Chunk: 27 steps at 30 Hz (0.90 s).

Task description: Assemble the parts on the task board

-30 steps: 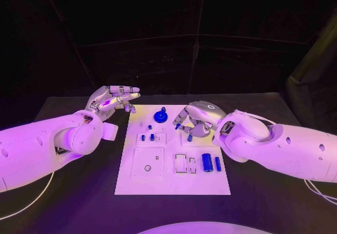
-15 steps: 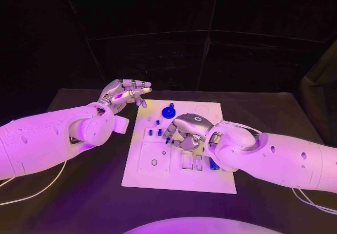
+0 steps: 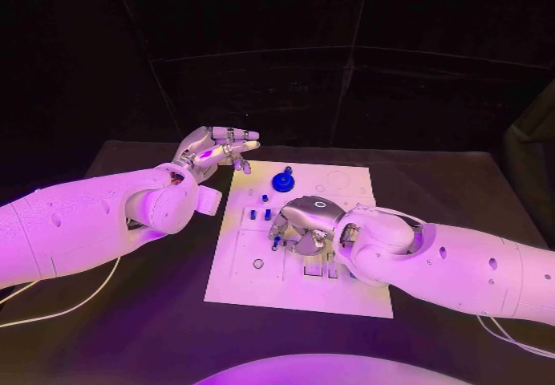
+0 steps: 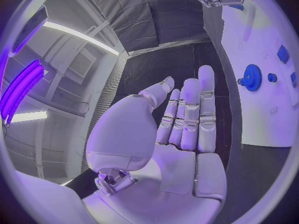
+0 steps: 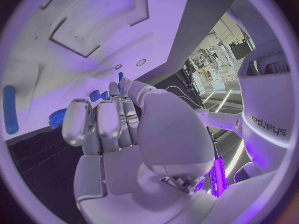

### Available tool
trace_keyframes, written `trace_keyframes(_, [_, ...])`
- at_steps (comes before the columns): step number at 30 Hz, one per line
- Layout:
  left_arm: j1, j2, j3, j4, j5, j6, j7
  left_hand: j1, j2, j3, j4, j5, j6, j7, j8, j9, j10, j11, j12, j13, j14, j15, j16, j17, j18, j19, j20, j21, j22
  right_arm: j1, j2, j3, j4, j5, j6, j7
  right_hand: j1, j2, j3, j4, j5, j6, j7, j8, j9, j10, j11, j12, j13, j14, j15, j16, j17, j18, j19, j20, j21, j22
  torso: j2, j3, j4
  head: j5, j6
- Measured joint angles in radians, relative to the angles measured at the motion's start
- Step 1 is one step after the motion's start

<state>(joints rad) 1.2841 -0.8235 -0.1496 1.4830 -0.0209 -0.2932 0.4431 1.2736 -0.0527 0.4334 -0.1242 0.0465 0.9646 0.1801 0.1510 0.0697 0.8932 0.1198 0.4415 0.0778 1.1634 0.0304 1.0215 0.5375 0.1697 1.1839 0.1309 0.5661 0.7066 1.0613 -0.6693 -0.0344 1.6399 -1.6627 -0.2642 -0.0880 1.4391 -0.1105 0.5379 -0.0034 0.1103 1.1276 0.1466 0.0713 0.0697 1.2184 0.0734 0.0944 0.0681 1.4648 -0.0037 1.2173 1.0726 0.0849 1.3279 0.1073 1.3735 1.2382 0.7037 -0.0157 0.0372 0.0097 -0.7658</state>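
The white task board (image 3: 245, 281) lies in the middle of the table. A blue gear (image 3: 283, 182) stands near its far edge, and small blue pegs (image 3: 261, 213) stand below it. My right hand (image 3: 305, 224) hovers low over the board's middle with its fingers curled down, pinching a small blue part (image 3: 275, 238) at its fingertips just right of the pegs. My left hand (image 3: 220, 149) is raised off the board's far left corner, fingers apart and holding nothing. In the left wrist view I see the gear (image 4: 252, 77) and the board (image 4: 261, 109). The right wrist view shows a blue cylinder (image 5: 9, 109).
The board carries rectangular recesses (image 3: 249, 261) on its right half. My right forearm (image 3: 439, 265) lies across its right half and hides the parts there. Black table (image 3: 127, 321) surrounds the board, and a dark curtain stands behind it.
The camera has shifted. My right hand has moved across the board from its right side toward the pegs, carrying the small blue part. The left hand has stayed raised.
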Motion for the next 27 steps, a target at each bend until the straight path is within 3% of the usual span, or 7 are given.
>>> trace_keyframes(27, [0.0, -0.002, -0.003, -0.004, 0.0, 0.001, -0.002, 0.0, 0.0, 0.0, 0.0, 0.0, 0.0, 0.0, 0.0, 0.0, 0.0, 0.0, 0.0, -0.001, 0.0, 0.0, 0.0, -0.001, 0.0, 0.0, 0.0, 0.0, -0.001, -0.004, 0.016, 0.0, 0.0, -0.046, 0.04, -0.031, -0.004, 0.004, 0.0, 0.0, 0.0, 0.0, 0.0, -0.002, 0.0, 0.0, 0.0, 0.0, -0.001, 0.0, 0.0, 0.0, 0.001, 0.0, 0.0, 0.0, 0.0, 0.0, 0.0, -0.0003, 0.0003, 0.004, -0.007])
